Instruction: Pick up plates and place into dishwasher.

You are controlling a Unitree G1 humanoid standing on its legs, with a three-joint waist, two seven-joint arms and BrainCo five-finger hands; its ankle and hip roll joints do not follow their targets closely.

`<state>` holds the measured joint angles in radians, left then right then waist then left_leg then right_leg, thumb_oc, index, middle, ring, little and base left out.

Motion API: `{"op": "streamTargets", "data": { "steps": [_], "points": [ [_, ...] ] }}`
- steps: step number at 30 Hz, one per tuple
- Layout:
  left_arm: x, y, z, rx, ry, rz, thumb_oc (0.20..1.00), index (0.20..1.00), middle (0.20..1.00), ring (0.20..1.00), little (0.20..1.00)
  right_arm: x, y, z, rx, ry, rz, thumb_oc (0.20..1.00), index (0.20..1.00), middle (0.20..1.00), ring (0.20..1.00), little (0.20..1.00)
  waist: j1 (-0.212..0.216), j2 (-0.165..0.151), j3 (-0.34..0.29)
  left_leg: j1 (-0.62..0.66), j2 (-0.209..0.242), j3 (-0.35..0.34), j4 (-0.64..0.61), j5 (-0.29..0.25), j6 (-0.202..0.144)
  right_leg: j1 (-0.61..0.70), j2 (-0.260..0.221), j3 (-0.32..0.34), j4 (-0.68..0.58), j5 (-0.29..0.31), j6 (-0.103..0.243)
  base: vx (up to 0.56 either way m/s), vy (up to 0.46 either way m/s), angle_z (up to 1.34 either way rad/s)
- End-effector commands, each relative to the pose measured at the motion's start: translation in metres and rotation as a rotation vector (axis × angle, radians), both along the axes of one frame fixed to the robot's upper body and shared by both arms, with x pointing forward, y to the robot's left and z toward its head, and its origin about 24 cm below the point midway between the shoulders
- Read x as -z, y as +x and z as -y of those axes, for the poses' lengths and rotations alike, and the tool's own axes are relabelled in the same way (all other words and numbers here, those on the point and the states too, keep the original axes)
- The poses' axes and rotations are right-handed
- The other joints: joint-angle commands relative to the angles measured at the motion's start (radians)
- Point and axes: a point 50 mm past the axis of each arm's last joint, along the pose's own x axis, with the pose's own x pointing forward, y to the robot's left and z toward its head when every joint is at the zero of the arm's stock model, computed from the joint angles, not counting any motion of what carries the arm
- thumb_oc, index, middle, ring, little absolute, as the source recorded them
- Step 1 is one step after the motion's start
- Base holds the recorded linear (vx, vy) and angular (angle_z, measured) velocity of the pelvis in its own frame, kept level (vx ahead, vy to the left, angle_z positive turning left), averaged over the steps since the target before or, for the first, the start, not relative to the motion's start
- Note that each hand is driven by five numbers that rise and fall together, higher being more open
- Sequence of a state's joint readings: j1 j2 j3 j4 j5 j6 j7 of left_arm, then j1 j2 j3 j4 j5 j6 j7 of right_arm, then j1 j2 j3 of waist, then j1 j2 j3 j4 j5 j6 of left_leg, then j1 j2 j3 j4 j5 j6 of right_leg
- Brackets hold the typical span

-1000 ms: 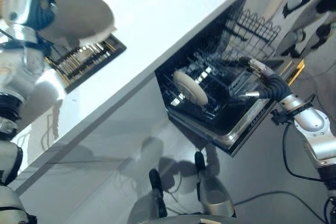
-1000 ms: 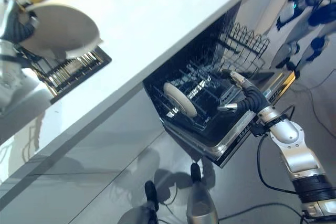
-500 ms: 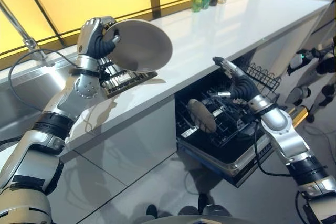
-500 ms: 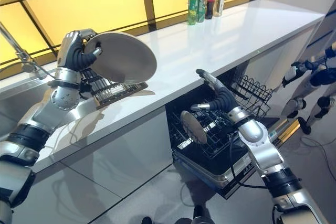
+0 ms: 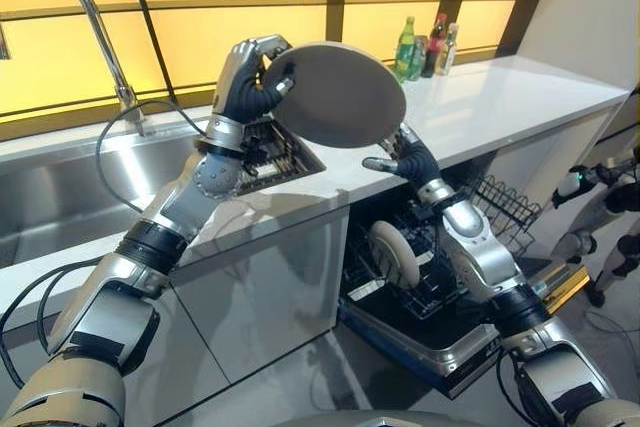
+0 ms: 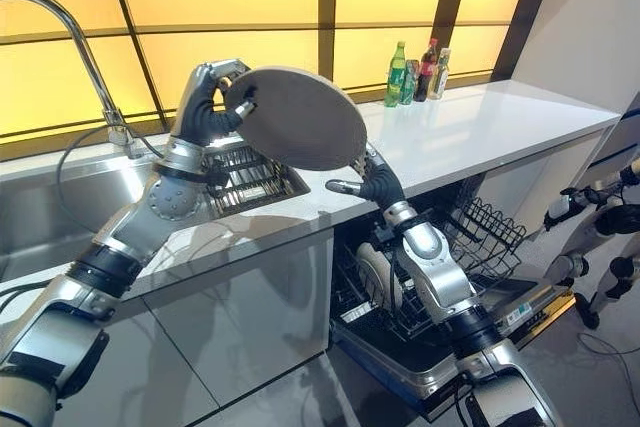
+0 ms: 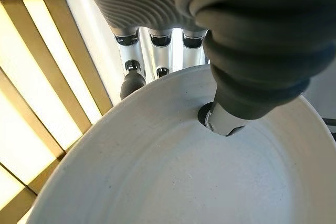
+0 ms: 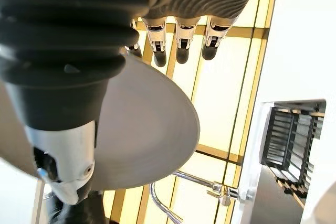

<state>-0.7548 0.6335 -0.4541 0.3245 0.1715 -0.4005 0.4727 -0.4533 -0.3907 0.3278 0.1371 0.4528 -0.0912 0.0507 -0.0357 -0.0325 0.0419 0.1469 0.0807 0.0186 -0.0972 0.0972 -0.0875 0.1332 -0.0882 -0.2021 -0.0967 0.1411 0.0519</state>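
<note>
Gripping a grey plate (image 5: 343,94) by its rim, the left hand (image 5: 247,87) holds it above the white counter (image 5: 480,107). The right hand (image 5: 401,158), fingers straight, reaches up beneath the plate. Below the counter, the dishwasher rack (image 5: 420,272) holds another plate (image 5: 394,254).

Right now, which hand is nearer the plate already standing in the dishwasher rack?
The right hand, raised at the counter edge just above the racked plate. The left hand is over by the sink, gripping the other plate.
</note>
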Motion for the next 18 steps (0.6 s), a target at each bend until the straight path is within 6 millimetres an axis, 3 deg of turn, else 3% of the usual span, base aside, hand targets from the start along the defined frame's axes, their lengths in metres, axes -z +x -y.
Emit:
{"op": "streamTargets", "data": {
  "steps": [1,15,16,17,18],
  "points": [
    [-0.022,-0.004,0.009,0.073,-0.084,0.068,0.2,0.2,0.2,0.2,0.2,-0.056,0.017,-0.006,-0.01,0.073,0.156,1.0,1.0,1.0,1.0,1.0,0.036,0.04,0.052,0.028,-0.127,0.064,0.016,-0.165,0.069,0.043,0.039,-0.012,0.031,-0.169,0.028,0.01,-0.037,0.02],
    [-0.001,-0.007,0.018,0.139,-0.098,-0.028,0.2,0.2,0.2,0.2,0.2,-0.08,0.024,-0.011,-0.023,0.274,0.183,1.0,1.0,1.0,1.0,1.0,0.066,0.032,0.041,0.034,-0.128,0.043,0.014,-0.166,0.072,0.059,0.039,-0.024,0.019,-0.167,0.023,0.01,-0.006,0.02],
    [0.002,-0.007,0.019,0.142,-0.1,-0.037,0.2,0.2,0.2,0.2,0.2,-0.083,0.024,-0.011,-0.022,0.303,0.199,0.645,0.645,0.645,0.645,0.645,0.069,0.032,0.039,0.034,-0.128,0.04,0.013,-0.166,0.072,0.06,0.039,-0.024,0.018,-0.167,0.022,0.02,0.009,0.04],
    [0.004,-0.007,0.019,0.14,-0.099,-0.045,0.2,0.2,0.2,0.2,0.2,-0.087,0.023,-0.01,-0.022,0.329,0.224,0.2,0.2,0.2,0.2,0.2,0.071,0.032,0.039,0.034,-0.129,0.038,0.013,-0.166,0.073,0.06,0.04,-0.023,0.018,-0.167,0.022,0.02,0.009,0.05],
    [0.005,-0.007,0.019,0.14,-0.099,-0.05,0.2,0.2,0.2,0.2,0.2,-0.089,0.022,-0.01,-0.025,0.339,0.239,0.2,0.2,0.2,0.2,0.2,0.072,0.032,0.038,0.034,-0.129,0.038,0.012,-0.166,0.074,0.06,0.04,-0.022,0.017,-0.167,0.022,0.01,0.01,0.05]
  ]
}}
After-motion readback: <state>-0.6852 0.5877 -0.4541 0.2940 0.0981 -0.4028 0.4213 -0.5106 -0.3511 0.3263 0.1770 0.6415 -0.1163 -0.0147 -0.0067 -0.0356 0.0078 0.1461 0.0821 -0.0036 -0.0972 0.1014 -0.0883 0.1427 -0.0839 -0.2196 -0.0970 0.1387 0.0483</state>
